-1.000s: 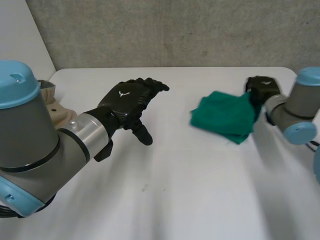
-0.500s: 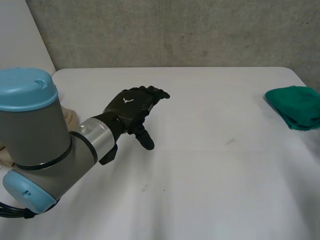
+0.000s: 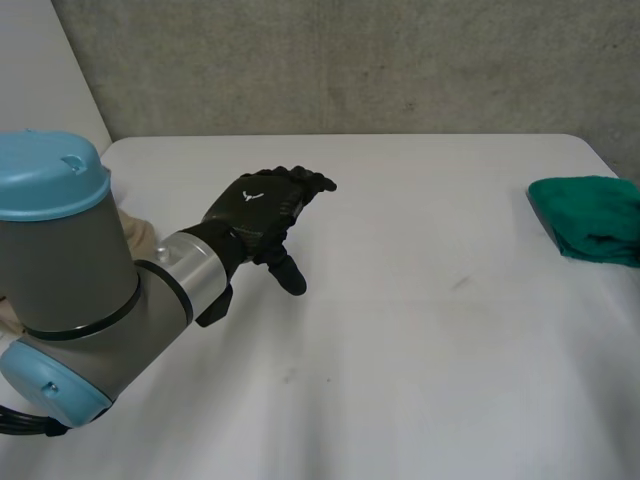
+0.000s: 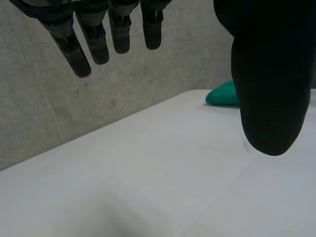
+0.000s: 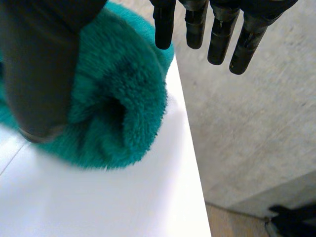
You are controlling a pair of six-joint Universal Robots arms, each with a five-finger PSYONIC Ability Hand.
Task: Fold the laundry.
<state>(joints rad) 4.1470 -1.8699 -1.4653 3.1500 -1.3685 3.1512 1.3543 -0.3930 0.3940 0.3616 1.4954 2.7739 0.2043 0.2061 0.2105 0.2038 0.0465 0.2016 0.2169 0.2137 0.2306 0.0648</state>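
**Green towel at the table's right edge, both hands free**

The green towel (image 3: 588,220) lies in a thick bundle on the table (image 3: 420,340), close to its right edge and well apart from my left hand (image 3: 262,210); in the right wrist view the towel (image 5: 123,98) sits just under my right hand (image 5: 39,64), plush and rolled over on itself, with a dark hollow in the fold. My right hand is released; its fingers (image 5: 195,24) hang straight above the towel and grip nothing; whether the thumb brushes the pile I cannot tell. My left hand is released too; its fingers (image 4: 96,44) are straight over bare table. A bit of beige cloth (image 3: 140,232) peeks out beside my left arm.

I judge the towel light, soft and limp; it will sag and unroll once lifted; the deep pile should give the fingers good friction, so slipping is not my worry, and nothing about it is fragile. The trouble is thickness and position; a pinch on the rolled side could catch several layers at once. I would take hold of a single free corner or hem on the side away from the table's lip and draw it toward the middle; it lies so near the edge that a careless nudge could send it off.
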